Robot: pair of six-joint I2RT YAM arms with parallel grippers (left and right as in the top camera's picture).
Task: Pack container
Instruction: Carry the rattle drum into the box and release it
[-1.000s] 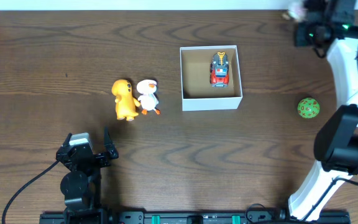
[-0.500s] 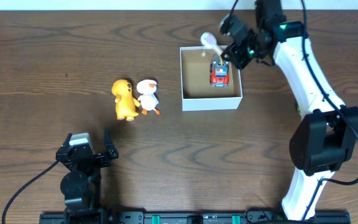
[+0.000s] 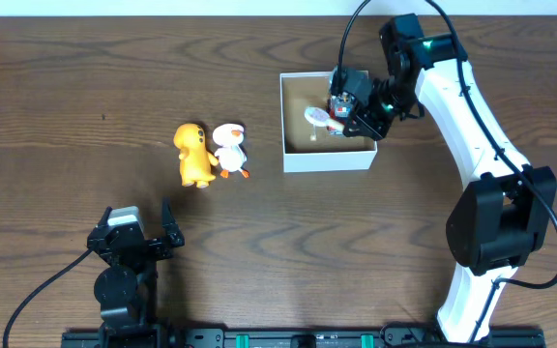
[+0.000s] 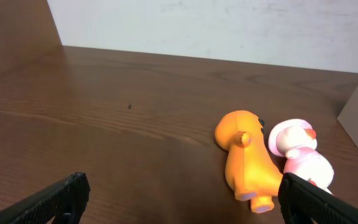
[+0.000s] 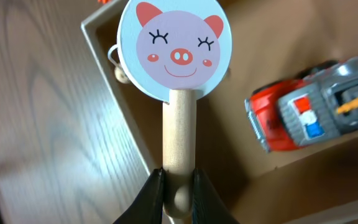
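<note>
**Desk:** Which step is this?

**Photographer:** Placing. The right gripper (image 5: 179, 186), jaws clamped on the wooden handle of a pig toy (image 5: 174, 46), holds it over the box (image 3: 327, 158). The pig-face disc is toward the left wall, beside a red truck (image 5: 303, 112) lying inside. I cannot tell whether the pig toy touches the floor of the box.

**Desk:** And next?

**Photographer:** My reading: ease it down, part the jaws, then lift straight clear so neither the handle nor the truck gets dragged.

**Desk:** The other arm?

**Photographer:** The left gripper (image 4: 182, 199) is raised above the table at the near edge, jaws wide apart and empty. It faces an orange toy (image 3: 194, 155) and a white duck (image 3: 229, 148), which lie touching each other on the table (image 3: 66, 97), not yet packed.

**Desk:** Describe the box.

**Photographer:** It is square, white outside, brown cardboard inside, with low walls. It stands right of centre toward the far side, near the two animals but apart from them. It looks to have room for both.
</note>
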